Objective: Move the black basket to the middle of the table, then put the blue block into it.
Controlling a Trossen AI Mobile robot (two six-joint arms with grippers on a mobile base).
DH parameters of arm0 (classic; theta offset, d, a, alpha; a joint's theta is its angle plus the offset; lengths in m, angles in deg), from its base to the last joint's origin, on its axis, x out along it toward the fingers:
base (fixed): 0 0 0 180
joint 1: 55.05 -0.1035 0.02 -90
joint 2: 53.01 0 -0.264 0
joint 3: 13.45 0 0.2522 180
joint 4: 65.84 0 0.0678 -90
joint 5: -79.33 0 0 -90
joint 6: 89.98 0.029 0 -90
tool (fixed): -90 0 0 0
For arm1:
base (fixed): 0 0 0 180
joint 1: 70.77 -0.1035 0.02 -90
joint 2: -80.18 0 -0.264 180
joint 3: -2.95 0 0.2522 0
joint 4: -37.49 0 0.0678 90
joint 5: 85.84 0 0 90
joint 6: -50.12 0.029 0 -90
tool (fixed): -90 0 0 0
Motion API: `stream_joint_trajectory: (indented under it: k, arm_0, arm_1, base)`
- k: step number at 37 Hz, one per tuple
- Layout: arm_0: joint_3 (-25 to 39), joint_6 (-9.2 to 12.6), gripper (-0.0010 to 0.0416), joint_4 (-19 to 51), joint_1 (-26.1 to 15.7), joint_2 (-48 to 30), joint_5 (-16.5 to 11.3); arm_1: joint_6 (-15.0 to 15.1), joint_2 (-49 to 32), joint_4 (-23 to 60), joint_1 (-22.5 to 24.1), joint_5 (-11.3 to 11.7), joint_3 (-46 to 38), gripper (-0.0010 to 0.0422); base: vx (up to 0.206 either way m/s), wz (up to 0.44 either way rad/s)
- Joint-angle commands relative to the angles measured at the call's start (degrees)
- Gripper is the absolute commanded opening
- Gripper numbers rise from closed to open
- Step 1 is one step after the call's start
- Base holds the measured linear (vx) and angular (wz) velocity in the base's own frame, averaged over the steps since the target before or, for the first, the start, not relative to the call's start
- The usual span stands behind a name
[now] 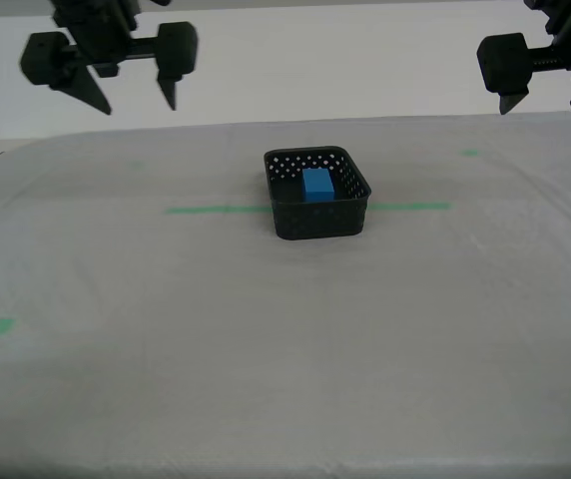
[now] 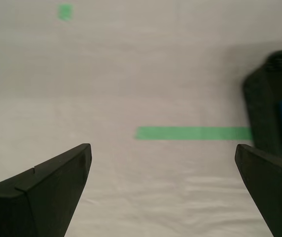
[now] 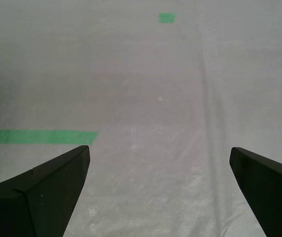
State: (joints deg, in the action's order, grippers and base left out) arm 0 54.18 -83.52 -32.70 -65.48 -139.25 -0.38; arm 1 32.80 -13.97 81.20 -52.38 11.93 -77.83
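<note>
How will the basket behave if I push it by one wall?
The basket is shallow and wide, so it will probably slide rather than tip. Its perforated walls look thin, so likely light. The block sits loose inside and may shift.

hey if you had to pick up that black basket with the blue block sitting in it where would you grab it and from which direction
I'd likely grip the black basket by one upright side wall, coming straight down from above with the jaws straddling the rim. It's shallow, open-topped and sits flat on the table, so the rim is exposed. I'd choose the wall toward the exterior view's left, since the blue block leaves more room there.
</note>
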Motion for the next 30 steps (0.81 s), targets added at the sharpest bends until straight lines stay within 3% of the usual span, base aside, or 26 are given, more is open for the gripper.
stream_joint_trajectory:
  k: [1,7,30]
  arm_0:
    - [0.0,0.0,0.0399,-0.1,0.0,0.0,-0.1]
    - [0.0,0.0,0.0398,-0.1,0.0,0.0,-0.1]
    - [0.0,0.0,0.0399,-0.1,0.0,0.0,-0.1]
  arm_1:
    - [3.0,2.5,-1.6,-2.8,-0.2,3.0,0.04]
    - [5.6,3.4,-1.4,-4.2,0.1,4.3,0.04]
    - [5.5,3.4,-0.3,-4.2,0.1,4.3,0.04]
  base:
    - [0.0,0.0]
    - [0.0,0.0]
    - [0.0,0.0]
